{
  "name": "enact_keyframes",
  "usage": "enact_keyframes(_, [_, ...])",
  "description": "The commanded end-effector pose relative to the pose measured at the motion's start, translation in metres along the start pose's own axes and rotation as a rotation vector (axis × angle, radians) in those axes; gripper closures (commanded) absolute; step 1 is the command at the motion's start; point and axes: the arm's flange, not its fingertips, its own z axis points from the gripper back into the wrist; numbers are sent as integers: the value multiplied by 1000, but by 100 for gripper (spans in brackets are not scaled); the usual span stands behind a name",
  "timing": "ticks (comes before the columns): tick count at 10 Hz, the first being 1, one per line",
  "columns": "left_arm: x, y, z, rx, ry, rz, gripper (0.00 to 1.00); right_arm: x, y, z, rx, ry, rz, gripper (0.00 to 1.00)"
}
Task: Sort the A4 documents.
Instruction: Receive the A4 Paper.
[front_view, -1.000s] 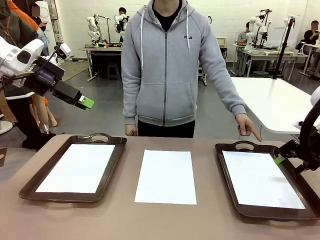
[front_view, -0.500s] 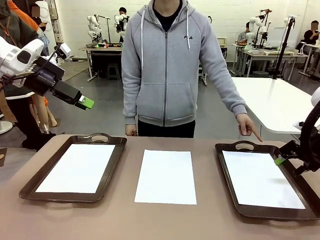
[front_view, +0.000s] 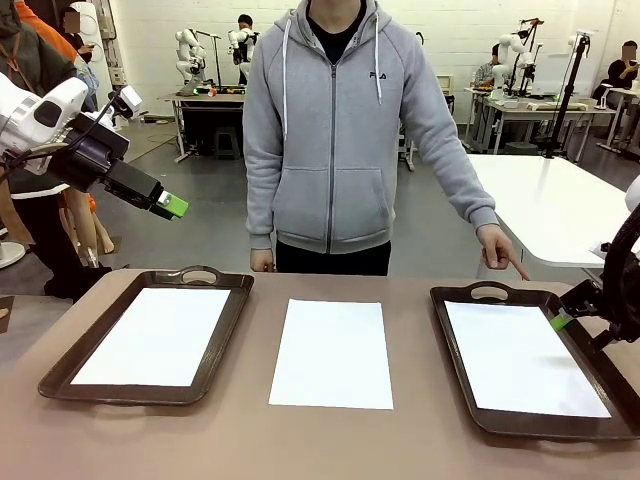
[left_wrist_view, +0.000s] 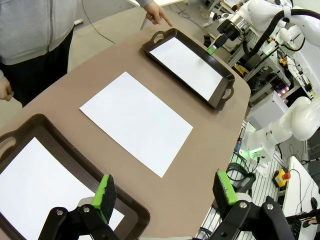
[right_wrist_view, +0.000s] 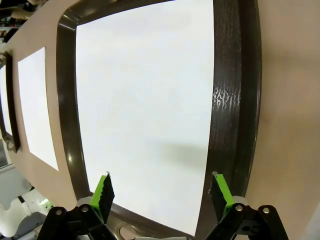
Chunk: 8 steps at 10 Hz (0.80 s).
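Observation:
Three white A4 documents lie flat. One rests in the left tray, one lies loose on the table between the trays, and one fills the right tray. My left gripper hangs open, high above the table's left end; its wrist view looks down between empty fingers on the loose sheet. My right gripper stands open and empty low over the right tray's outer rim; in its wrist view the tray's sheet and rim lie just beyond the fingertips.
A person in a grey hoodie stands at the far side, one hand pointing a finger down at the right tray's far handle. Both trays are dark brown with handles. A white table stands behind at the right. Bare brown tabletop shows around the loose sheet.
The person's pointing hand has shifted slightly to the right. Both arms and all sheets stay where they were.

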Motion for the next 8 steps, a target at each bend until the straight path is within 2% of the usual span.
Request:
enact_keyframes(1, [-1, 0, 1, -2, 7, -5, 0, 0, 0, 1, 1, 1, 2, 0])
enact_keyframes(7, [-1, 0, 1, -2, 7, -5, 0, 0, 0, 0, 0, 0, 0, 0])
enact_keyframes(8, [-1, 0, 1, -2, 7, -5, 0, -9, 13, 7, -75, -127, 90, 0])
